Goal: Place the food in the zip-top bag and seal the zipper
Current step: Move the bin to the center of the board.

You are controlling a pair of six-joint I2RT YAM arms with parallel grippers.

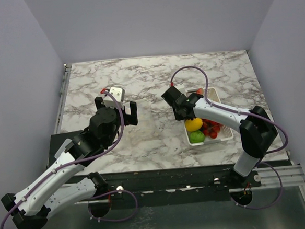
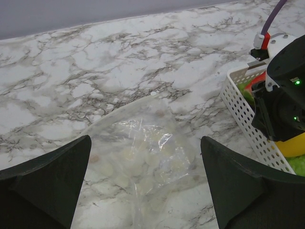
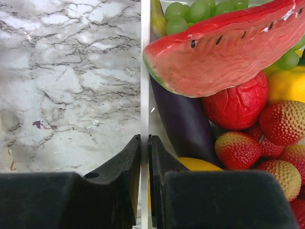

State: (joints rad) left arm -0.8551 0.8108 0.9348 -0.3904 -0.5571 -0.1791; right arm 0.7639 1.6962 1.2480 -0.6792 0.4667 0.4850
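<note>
Left half of the marble table (image 1: 155,75): left gripper (image 1: 115,103) with jaws spread wide, gripping nothing, both dark fingers (image 2: 47,176) framing the zip-top bag (image 2: 143,143) in the left wrist view. Bag lying flat and crinkled on the marble, between the two arms, its far edge a pale curved line. Cannot tell from the overhead view exactly where its film ends. Open marble beyond the bag up to the far wall, and more toward the table's left edge. To the bag's right, a strip of bare marble, then the white basket (image 1: 209,143).

Right half: right gripper (image 3: 144,143) with jaws drawn narrow, pinching the basket's left wall partway along, one finger outside over the marble, the other inside. Little room inside that wall: purple piece (image 3: 183,119) lying along it, just beside the inner finger.

All of the food (image 1: 203,127) in the basket, none seen in the bag. Watermelon slice (image 3: 224,52) tilted across the top of the pile, green grapes (image 3: 195,12) at the far end, a red round fruit (image 3: 236,105) under the slice, red berries (image 3: 281,121) toward the right, yellow lemon (image 1: 193,124) and green lime (image 1: 197,136) at the near end. Basket well in from the table's right edge and just short of its near edge.
</note>
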